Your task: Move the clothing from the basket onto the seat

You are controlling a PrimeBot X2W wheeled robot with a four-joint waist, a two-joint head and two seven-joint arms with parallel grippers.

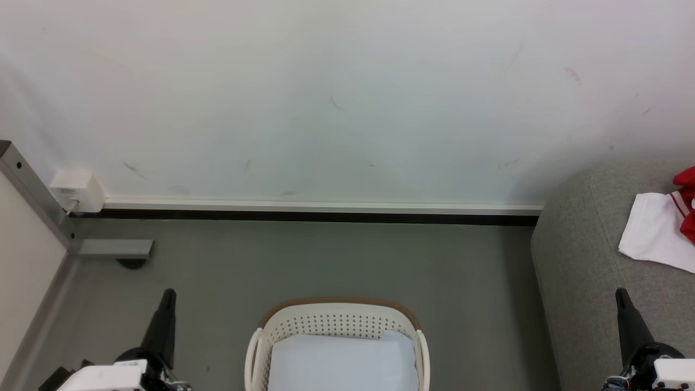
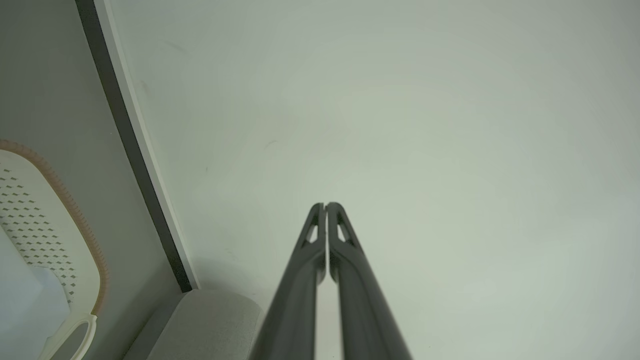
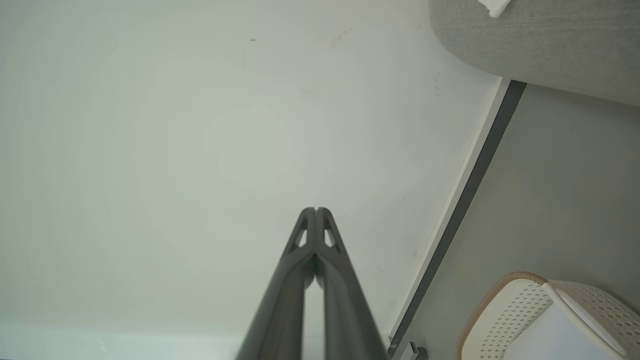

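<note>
Clothing [image 1: 659,231], red and white, lies on seat [image 1: 575,255] at 3 o'clock in head view. Basket [image 1: 336,304] at 6 o'clock, on floor [image 1: 326,260]; pale pad [image 1: 342,364] inside. Left gripper [image 1: 169,296] at 7 o'clock, right gripper [image 1: 620,296] at 5 o'clock: both clenched, fingers together, grasping nothing.

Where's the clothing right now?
In the head view the clothing lies on the seat at the far right edge, beyond the right gripper and apart from the basket.
</note>
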